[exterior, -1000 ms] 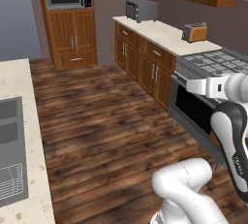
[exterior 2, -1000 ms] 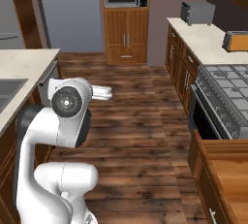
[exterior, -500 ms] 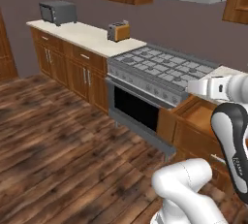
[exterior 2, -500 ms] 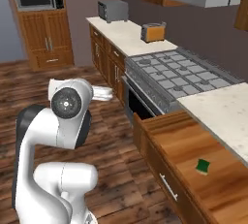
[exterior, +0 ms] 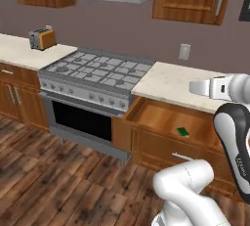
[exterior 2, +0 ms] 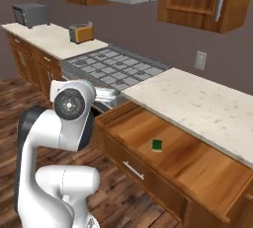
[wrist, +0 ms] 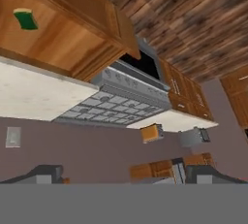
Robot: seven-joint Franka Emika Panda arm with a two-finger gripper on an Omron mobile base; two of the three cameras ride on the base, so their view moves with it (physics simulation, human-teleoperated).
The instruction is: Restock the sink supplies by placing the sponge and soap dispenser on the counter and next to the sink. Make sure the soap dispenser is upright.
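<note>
One sponge (exterior 2: pixel 157 145) lies flat on the floor of the pulled-out drawer (exterior 2: pixel 207 165) beneath the stone surface (exterior 2: pixel 197 104), around the middle of the drawer's depth and well apart from its side walls; it was likely stored there as a supply to fetch for the sink. The hand (wrist: pixel 121 177) hangs spread wide with nothing between its tips, raised well off the sponge (probably awaiting an approach). One toaster (exterior: pixel 42 37) stands on the far surface
</note>
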